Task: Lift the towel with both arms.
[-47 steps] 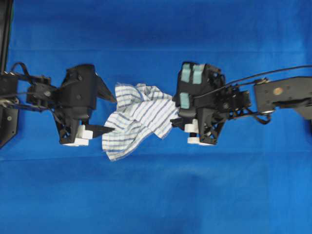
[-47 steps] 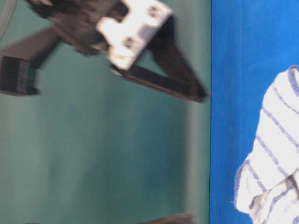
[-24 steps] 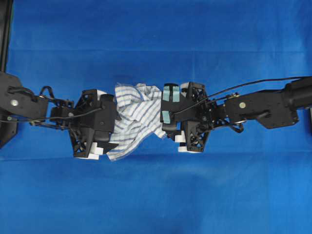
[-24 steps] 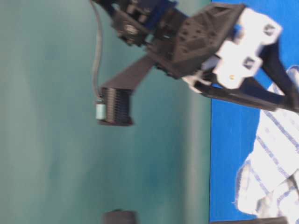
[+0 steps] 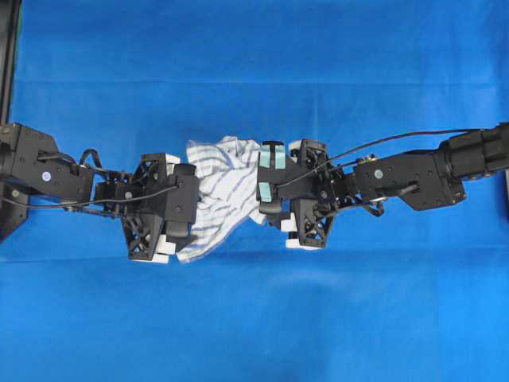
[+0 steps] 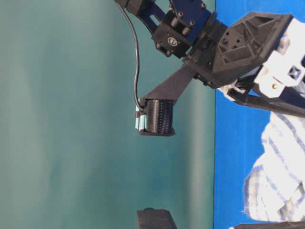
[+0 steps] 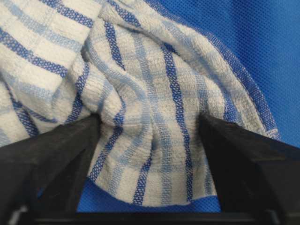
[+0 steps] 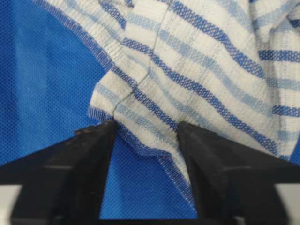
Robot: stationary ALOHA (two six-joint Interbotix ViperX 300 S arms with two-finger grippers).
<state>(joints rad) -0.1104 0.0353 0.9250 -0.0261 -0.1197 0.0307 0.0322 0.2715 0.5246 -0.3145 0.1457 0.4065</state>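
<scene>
Towel [image 5: 225,191] crumpled on blue sheet [image 5: 254,318], bunched between both grippers. Left gripper [image 7: 149,140] and right gripper [image 8: 144,140] each straddle cloth fold, jaws apart, unclamped. Pinch and lift remain.

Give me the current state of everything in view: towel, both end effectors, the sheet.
towel: crumpled, lying on the sheet, not lifted
left end effector: down at the towel's edge, a fold bunched between its fingers, which are apart
right end effector: down at the opposite edge, towel corner between its fingers, which are apart
blue sheet: spread flat under everything
</scene>
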